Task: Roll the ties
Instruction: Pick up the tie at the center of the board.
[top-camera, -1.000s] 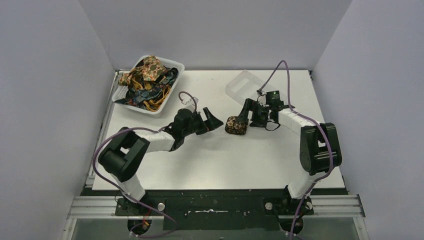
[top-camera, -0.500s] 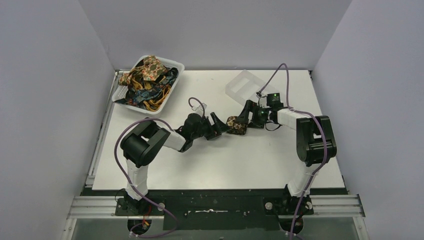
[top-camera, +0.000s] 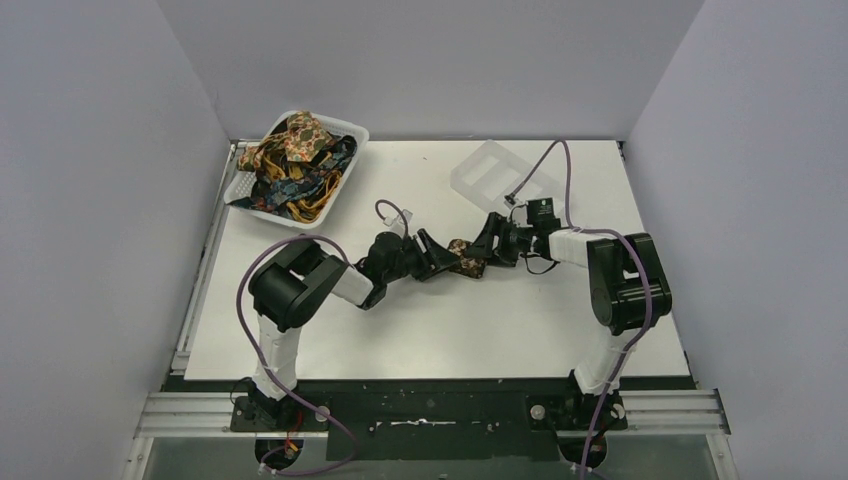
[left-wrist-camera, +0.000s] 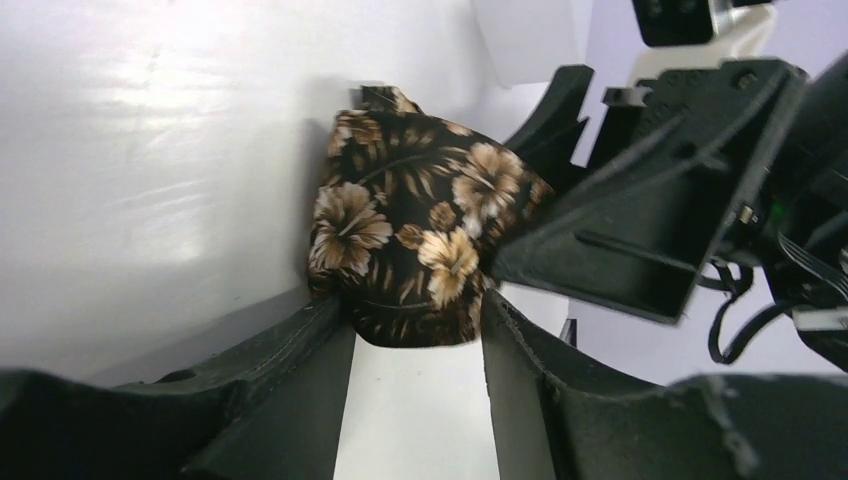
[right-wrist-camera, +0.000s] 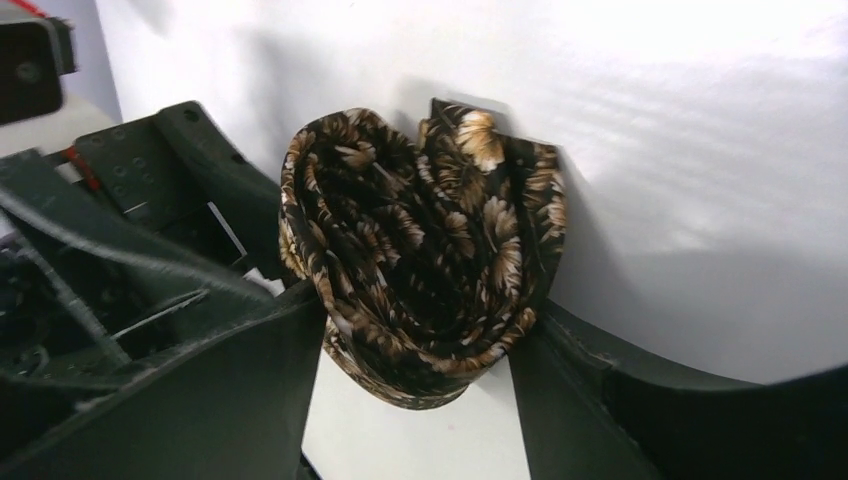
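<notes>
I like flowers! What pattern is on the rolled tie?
The tie: tan flowers on dark brown, clearest in left wrist view.

The left arm (top-camera: 300, 288) and right arm (top-camera: 625, 285) share one build: chunky black joint housings linked by white shells. A purple cable (top-camera: 243, 300) runs loosely along each. The left tool (left-wrist-camera: 412, 318) and right tool (right-wrist-camera: 420, 325) have matte black plastic fingers (left-wrist-camera: 560, 400) with flat inner faces. A round silver bolt (top-camera: 321, 412) sits by each base.
</notes>
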